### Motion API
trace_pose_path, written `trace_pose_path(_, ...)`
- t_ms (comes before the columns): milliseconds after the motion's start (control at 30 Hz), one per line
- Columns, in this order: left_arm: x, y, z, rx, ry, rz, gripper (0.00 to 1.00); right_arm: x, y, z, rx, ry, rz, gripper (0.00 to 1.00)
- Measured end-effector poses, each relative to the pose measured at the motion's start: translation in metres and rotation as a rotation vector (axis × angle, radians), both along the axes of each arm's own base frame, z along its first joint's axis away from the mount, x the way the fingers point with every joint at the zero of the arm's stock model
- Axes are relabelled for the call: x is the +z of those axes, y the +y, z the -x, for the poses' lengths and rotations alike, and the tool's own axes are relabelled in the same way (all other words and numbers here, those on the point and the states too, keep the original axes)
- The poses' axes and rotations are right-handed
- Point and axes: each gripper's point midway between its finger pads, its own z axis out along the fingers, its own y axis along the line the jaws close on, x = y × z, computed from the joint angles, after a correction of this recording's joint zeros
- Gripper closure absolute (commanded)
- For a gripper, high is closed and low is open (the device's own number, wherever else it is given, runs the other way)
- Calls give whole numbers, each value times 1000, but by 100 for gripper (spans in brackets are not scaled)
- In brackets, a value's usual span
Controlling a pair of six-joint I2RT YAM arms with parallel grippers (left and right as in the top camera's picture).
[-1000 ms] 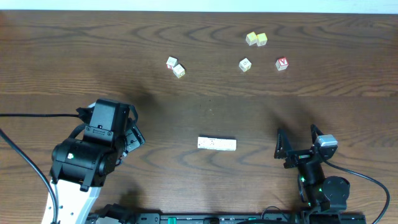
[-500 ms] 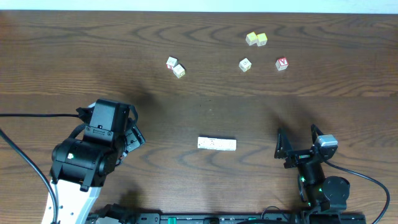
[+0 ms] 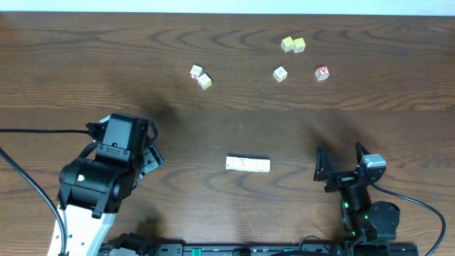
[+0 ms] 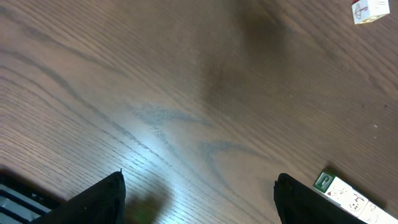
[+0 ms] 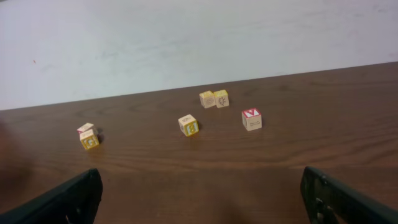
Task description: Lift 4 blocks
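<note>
Right at the start of the job: no lift yet. In one tight row, side touching side, the blocks (image 3: pixel 248 164), flat on the table (image 3: pixel 85 64), between the two arms. Off to one side, well apart from the row, the left gripper (image 3: pixel 151 155), spread wide and holding nothing. Off to the other side, well above the wood, the right gripper (image 3: pixel 341 165), spread wide too, with nothing in it.

Next, most likely: draw the left arm back toward the near edge, and only later reach in to the row, come down over it, and squeeze from both ends to keep all four together. Calls for a straight, even squeeze, or else a buckle in the middle and a spill.

Lots of bare wood all around the row. Farther back, the loose cubes (image 3: pixel 280 73), well out of the way, with the far edge of the table just past them. Best to lift straight up.
</note>
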Motion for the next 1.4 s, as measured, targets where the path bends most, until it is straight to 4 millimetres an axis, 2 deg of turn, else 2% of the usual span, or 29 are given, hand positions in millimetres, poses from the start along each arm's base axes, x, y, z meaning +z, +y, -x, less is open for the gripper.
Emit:
trace_pose_path(167,1,1,-2,4,-7,-7,23,0,0,0,0,0,0,1)
trace_pose_path(233,7,1,-10,9,-67,-4,23,0,0,0,0,0,0,1)
trace_pose_path(333,12,3,-6,-8,-145,3,23,0,0,0,-2,0,0,1)
trace_pose_path(433,17,2,-6,-83,-270,5,23,0,-1,0,-3,0,1,1)
trace_pose_path(567,23,-8,-16,-249,-504,34,23,0,-1,0,-5,-1,1,1)
trace_pose_path(700,16,-8,-10,-354,-662,14,23,0,-1,0,-7,0,1,1)
trace_pose_path(733,9,-9,-7,-378,-688,5,23,0,-1,0,-7,0,1,1)
trace_pose_path(833,5,-14,-12,-418,-765,-6,23,0,-1,0,-7,0,1,1)
trace_pose_path(1000,29,-17,-21,-429,-997,-39,23,0,-1,0,-8,0,1,1)
trace_pose_path(1100,36,-17,-22,-430,-1083,-56,23,0,-2,0,-9,0,1,1)
trace_pose_path(1233,27,-14,-22,-417,-1112,-70,23,0,-2,0,-10,1,1,1)
trace_pose_path(1400,13,3,-27,-319,-1141,-63,23,0,-2,0,-11,0,1,1)
